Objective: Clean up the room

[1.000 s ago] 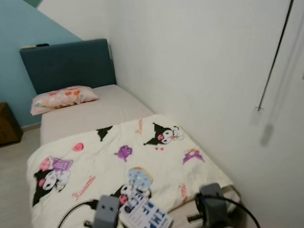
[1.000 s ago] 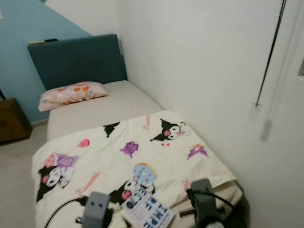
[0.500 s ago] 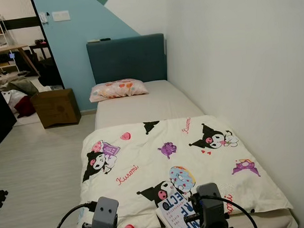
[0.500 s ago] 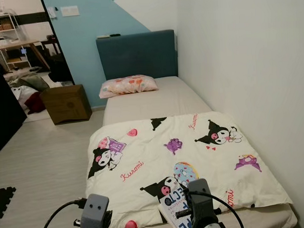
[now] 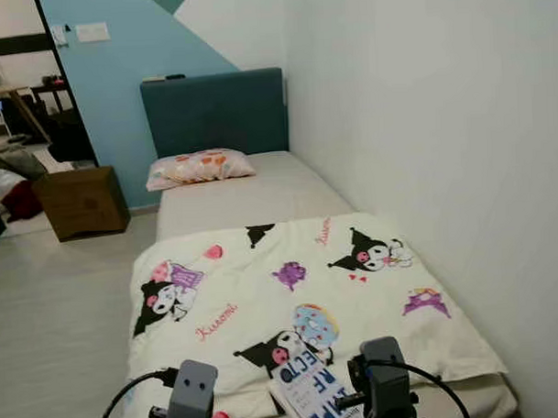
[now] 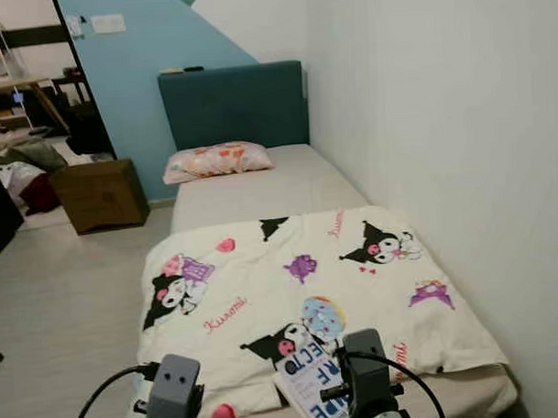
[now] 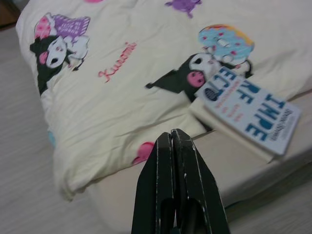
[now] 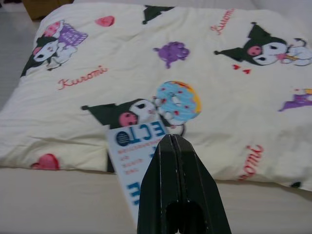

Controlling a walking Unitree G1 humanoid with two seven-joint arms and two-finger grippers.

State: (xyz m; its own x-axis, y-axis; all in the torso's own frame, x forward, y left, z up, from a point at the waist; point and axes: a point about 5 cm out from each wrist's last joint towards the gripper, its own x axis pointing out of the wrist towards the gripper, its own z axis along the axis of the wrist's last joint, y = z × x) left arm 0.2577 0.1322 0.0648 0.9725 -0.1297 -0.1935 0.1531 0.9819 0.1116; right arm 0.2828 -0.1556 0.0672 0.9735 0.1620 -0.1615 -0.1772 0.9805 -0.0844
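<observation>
Left gripper (image 7: 176,141) near, at the foot of the bed (image 5: 260,193), fingers pressed together, holding nothing, hovering over the near left corner of the blanket (image 5: 264,301). Right gripper (image 8: 174,146) beside it to the right, fingers also pressed together, tips over the book (image 7: 246,111); contact with the book can't be told.

Book: white cover with blue lettering, lying flat at the near edge of the bed, partly on the blanket's near hem, partly on the bare mattress, between the two grippers and closer to the right one. It sits just near of the black cartoon figure and the blue donut print.

Blanket: cream with cartoon prints, spread over the near half of the bed, near left corner hanging off the mattress edge. Far half of the mattress is bare.

Farther: pink patterned pillow (image 5: 197,167) at the far left of the mattress, against the teal headboard (image 5: 213,110). Brown box (image 5: 80,201) on the floor left of the bed, near the blue wall. White wall runs along the right side.

Versus 0.5 s ago: the whole view has shifted a little, bed sits further left in frame, so the camera moved. Book, blanket, pillow lie the same on the bed. Both grippers at the same place low in frame.
</observation>
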